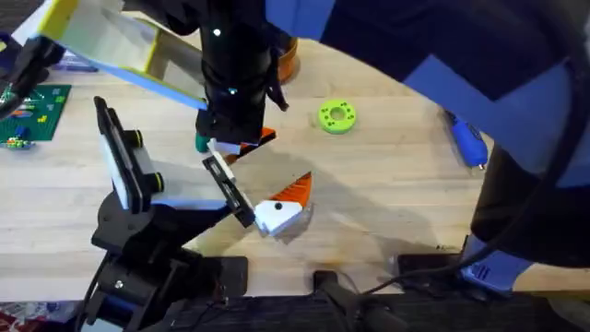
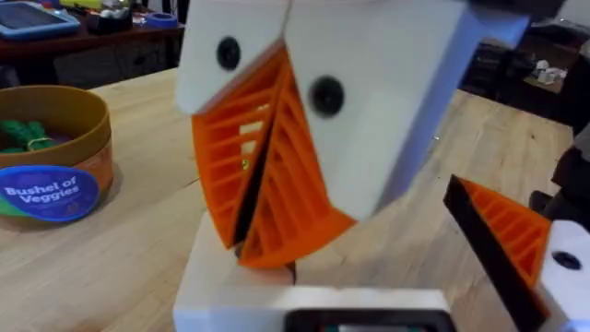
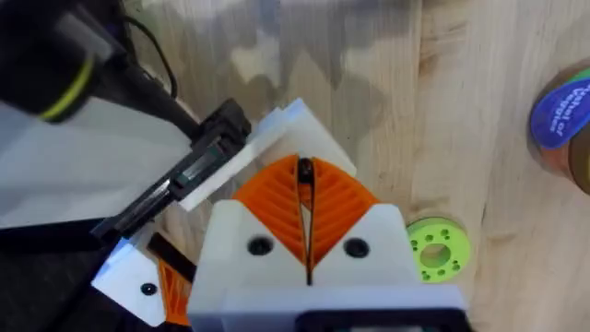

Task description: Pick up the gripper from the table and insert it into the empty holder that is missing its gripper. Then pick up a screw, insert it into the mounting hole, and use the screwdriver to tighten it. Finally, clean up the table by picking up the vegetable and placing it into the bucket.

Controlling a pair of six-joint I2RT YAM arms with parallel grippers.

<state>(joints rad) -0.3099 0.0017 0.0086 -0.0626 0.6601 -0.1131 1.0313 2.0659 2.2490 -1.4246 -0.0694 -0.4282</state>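
Note:
My right gripper (image 1: 235, 152) (image 3: 304, 166) (image 2: 241, 247) points down at the table's middle, shut on a thin dark screw (image 3: 304, 173). Its tips sit just over the white block (image 2: 230, 272) at one end of the black holder rail (image 1: 230, 195) (image 3: 184, 180). My left gripper (image 1: 286, 161) includes that rail and stands open; one white and orange finger (image 1: 281, 210) (image 2: 516, 244) sits at the rail's near end. The blue screwdriver (image 1: 467, 140) lies at the right. The orange bucket (image 1: 288, 57) (image 2: 51, 157) (image 3: 562, 115) stands behind, with green pieces inside. A small dark green bit (image 1: 200, 143) peeks out beside the right gripper; I cannot tell whether it is the vegetable.
A lime-green disc with holes (image 1: 336, 117) (image 3: 438, 249) lies right of the grippers. A green circuit board (image 1: 37, 115) sits at the back left. A large blue shape (image 1: 442, 37) looms over the back right.

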